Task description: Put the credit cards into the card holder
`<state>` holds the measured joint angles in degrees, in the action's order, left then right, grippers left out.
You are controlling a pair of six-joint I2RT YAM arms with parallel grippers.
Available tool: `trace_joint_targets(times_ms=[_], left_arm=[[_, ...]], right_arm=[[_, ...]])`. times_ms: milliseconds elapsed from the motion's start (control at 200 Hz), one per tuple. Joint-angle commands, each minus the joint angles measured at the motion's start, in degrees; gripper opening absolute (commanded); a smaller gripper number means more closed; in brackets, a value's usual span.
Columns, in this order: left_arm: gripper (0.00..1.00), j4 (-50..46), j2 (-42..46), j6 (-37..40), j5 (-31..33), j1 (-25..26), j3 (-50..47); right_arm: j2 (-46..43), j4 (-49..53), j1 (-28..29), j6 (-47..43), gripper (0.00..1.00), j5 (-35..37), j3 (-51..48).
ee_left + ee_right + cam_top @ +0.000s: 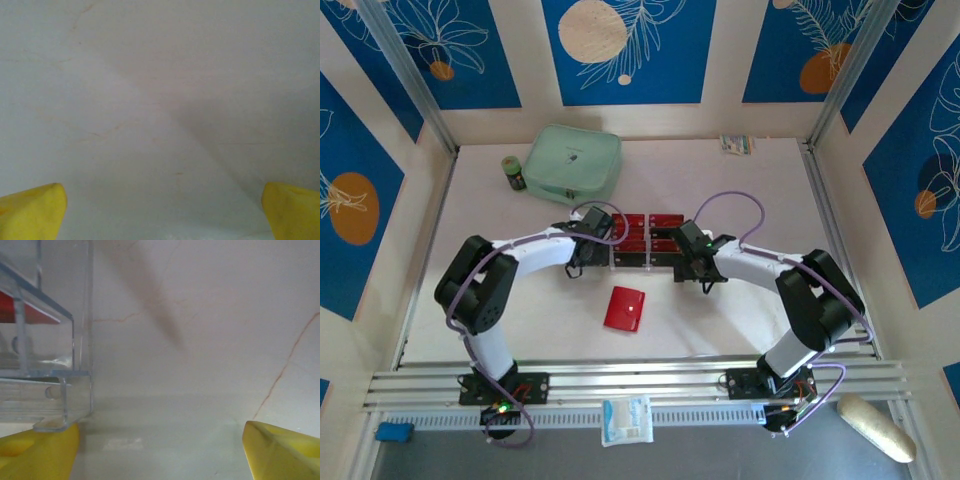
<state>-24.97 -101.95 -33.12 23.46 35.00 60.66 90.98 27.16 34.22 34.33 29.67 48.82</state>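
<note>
Flanking the credit cards (642, 228), left jaws and right jaws both stand apart.

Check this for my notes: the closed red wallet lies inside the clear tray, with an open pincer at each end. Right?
No. The top view shows the wallet on the table in front of the tray, not inside it; the rest holds.

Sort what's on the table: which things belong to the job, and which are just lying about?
Job: cards, sitting in the clear tray; red wallet.
Lying about: mint case, small jar, packet at the far edge.
</note>
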Motion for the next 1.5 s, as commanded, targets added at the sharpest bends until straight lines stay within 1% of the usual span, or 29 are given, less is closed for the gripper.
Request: trace_joint_targets(times_ms=[0,315,385,465,625,745,800,890,1010,1065,1110,1195,1255,1425,1495], left_arm=[[1.0,-0.5,-1.9,-0.1,-1.3,1.5,3.5],[1.0,-2.4,-8.2,-0.3,-1.4,4.8,12.1],[1.0,-3.2,-9.1,-0.6,-1.4,5.3,13.6],[1.0,-3.1,-8.3,-1.1,-1.2,5.5,13.2],[1.0,-2.3,-2.3,-1.3,0.5,5.4,8.7],[1.0,-1.9,4.5,-1.3,1.4,5.1,4.6],[1.0,-1.6,7.8,-1.6,1.0,5.0,2.4],[1.0,-1.4,13.4,-2.2,-0.5,4.9,-1.4],[1.0,-0.6,21.5,-3.9,-3.3,5.0,-8.1],[1.0,0.1,25.2,-5.2,-4.9,5.0,-11.4],[1.0,0.7,28.2,-6.1,-6.4,5.0,-14.2],[1.0,2.8,33.3,-8.4,-9.2,5.0,-19.2],[1.0,4.2,36.1,-10.1,-10.9,4.9,-22.0],[1.0,6.4,40.3,-13.3,-13.9,5.0,-26.7],[1.0,6.7,40.9,-13.8,-14.1,5.0,-27.5]], right_arm=[[-0.2,-0.8,-2.0,0.1,0.86,1.1,1.0],[0.0,-1.8,-9.5,-1.0,0.86,-2.1,0.9],[-1.2,-1.3,-10.1,-1.4,0.86,-2.8,0.9],[-4.2,-0.2,-10.1,-1.5,0.86,-3.4,-0.2],[-15.0,2.4,-9.8,0.9,0.86,-6.0,-4.1],[-24.8,4.0,-9.0,4.1,0.85,-10.5,-7.7],[-29.4,3.9,-8.4,5.4,0.86,-13.6,-9.7],[-36.0,2.7,-7.9,7.8,0.86,-20.9,-12.9],[-42.4,-0.8,-6.1,12.3,0.85,-29.4,-17.7],[-44.4,-4.0,-4.2,15.2,0.81,-32.5,-20.3],[-45.5,-7.5,-2.3,17.3,0.77,-34.4,-22.5],[-45.6,-13.4,1.2,21.9,0.62,-36.0,-26.1],[-44.4,-16.6,3.5,24.2,0.54,-35.9,-27.4],[-37.7,-24.0,10.4,27.9,0.44,-32.7,-28.1],[-34.3,-26.4,12.9,28.9,0.43,-31.3,-27.5]])
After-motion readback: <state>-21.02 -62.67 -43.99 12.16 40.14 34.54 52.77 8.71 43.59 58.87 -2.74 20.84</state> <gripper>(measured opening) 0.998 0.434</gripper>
